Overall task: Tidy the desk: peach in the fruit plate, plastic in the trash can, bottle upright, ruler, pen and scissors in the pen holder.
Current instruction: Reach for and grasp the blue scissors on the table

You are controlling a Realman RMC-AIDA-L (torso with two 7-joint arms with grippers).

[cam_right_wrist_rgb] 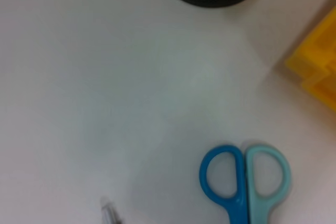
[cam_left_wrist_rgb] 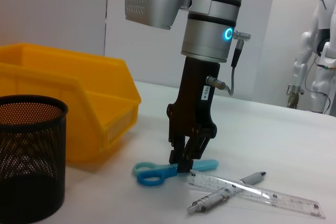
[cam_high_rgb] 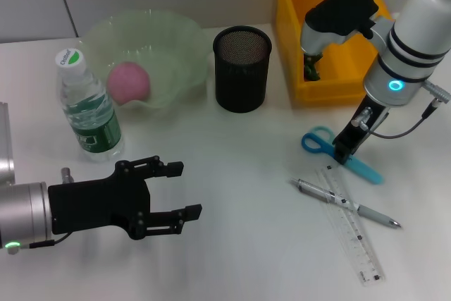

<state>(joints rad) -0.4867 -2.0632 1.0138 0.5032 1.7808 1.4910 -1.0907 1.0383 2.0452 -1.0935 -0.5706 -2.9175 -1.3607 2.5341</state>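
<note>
My right gripper (cam_high_rgb: pixel 345 154) stands straight down on the table, shut on the blue scissors (cam_high_rgb: pixel 318 140) just behind their handles; the left wrist view shows its fingers (cam_left_wrist_rgb: pixel 185 162) pinching the scissors (cam_left_wrist_rgb: pixel 152 174), which lie flat. The pen (cam_high_rgb: pixel 347 204) lies across the clear ruler (cam_high_rgb: pixel 352 225) just in front. The pink peach (cam_high_rgb: pixel 128 82) rests in the pale green fruit plate (cam_high_rgb: pixel 176 40). The bottle (cam_high_rgb: pixel 88 103) stands upright. The black mesh pen holder (cam_high_rgb: pixel 242 68) is at centre back. My left gripper (cam_high_rgb: pixel 189 189) hovers open at front left.
The yellow bin (cam_high_rgb: pixel 331 33) stands at the back right, beside the pen holder. A small dark green scrap (cam_high_rgb: pixel 311 70), perhaps the plastic, lies inside it, partly behind my right arm. Open tabletop lies between the two grippers.
</note>
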